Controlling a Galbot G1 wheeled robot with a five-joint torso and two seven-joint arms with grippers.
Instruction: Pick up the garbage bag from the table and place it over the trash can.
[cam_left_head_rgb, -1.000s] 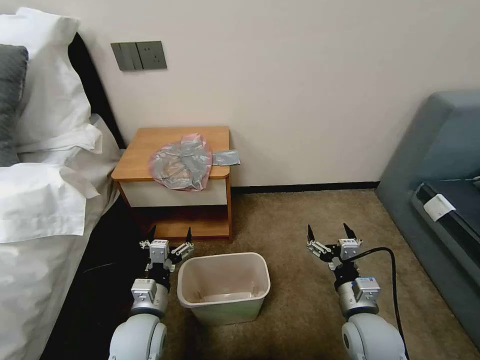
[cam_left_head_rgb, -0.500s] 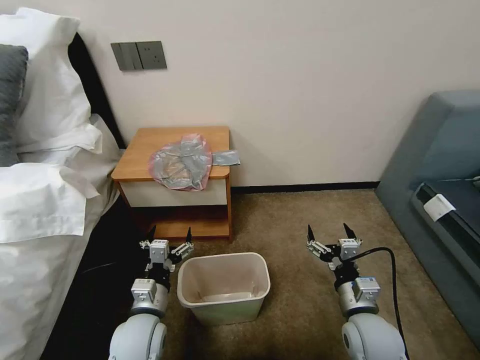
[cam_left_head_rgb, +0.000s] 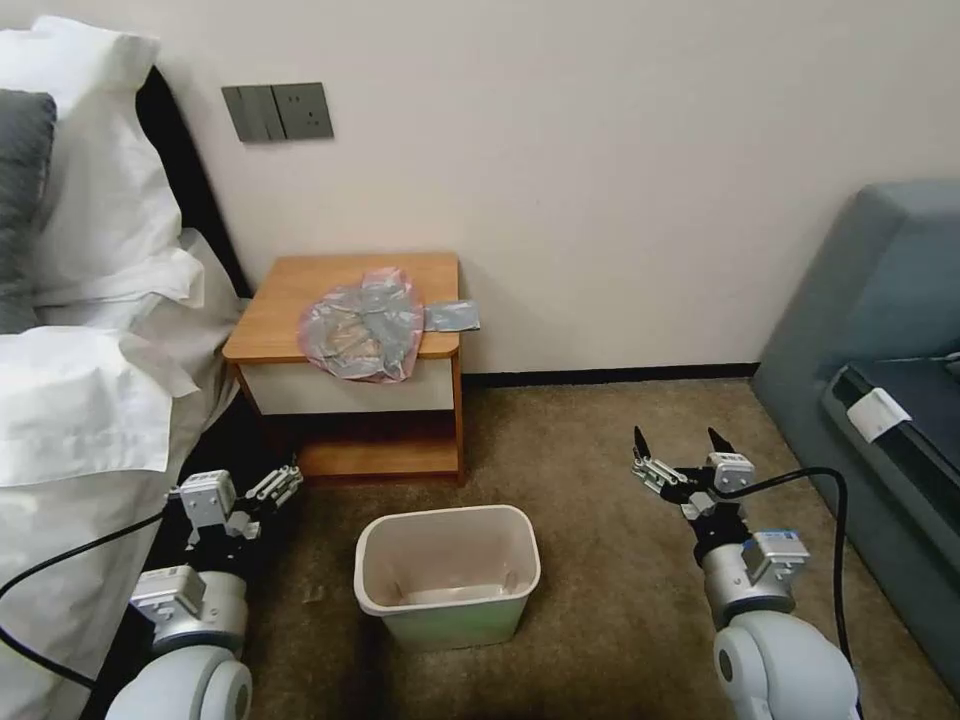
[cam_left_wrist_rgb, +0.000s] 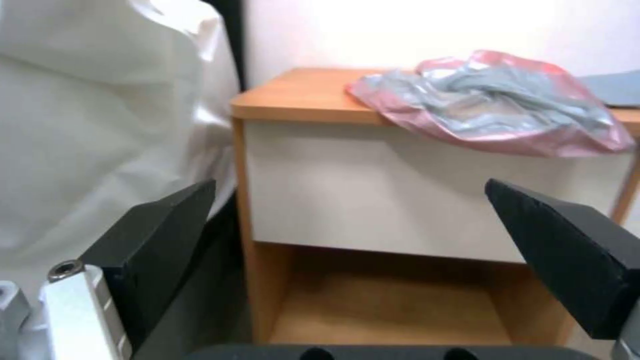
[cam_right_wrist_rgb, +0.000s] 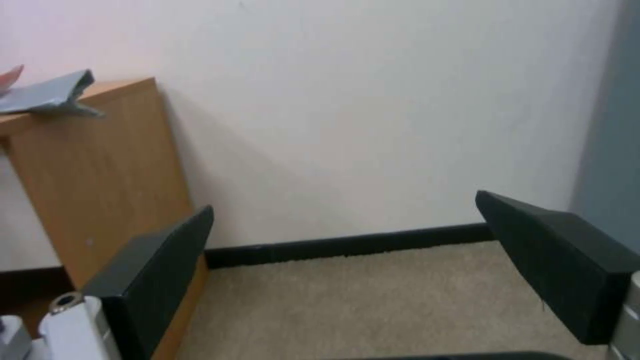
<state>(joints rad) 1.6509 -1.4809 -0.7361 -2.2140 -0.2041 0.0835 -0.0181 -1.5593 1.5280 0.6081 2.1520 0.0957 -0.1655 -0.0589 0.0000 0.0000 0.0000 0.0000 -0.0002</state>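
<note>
You see the thin, crinkly, translucent grey garbage bag with its pinkish-red rim (cam_left_head_rgb: 362, 326) lying crumpled on the orange-brown top of the small wooden nightstand surface (cam_left_head_rgb: 290, 300), draped slightly over the front edge above the white drawer front, with a flat grey tail reaching past the side edge nearest the wall corner. Your left hand (cam_left_head_rgb: 262, 492) hovers low near the bed's white sheets (cam_left_head_rgb: 80, 400), in front of the nightstand's lower shelf, its black fingers (cam_left_wrist_rgb: 157, 240) spread wide apart and holding nothing. Your right hand (cam_left_head_rgb: 682, 441) hangs over the brown carpet (cam_left_head_rgb: 590, 450), well apart from the bag, fingers likewise spread and empty. The small cream-beige rectangular plastic trash can (cam_left_head_rgb: 447, 575) stands on the carpet between both arms, unlined.
</note>
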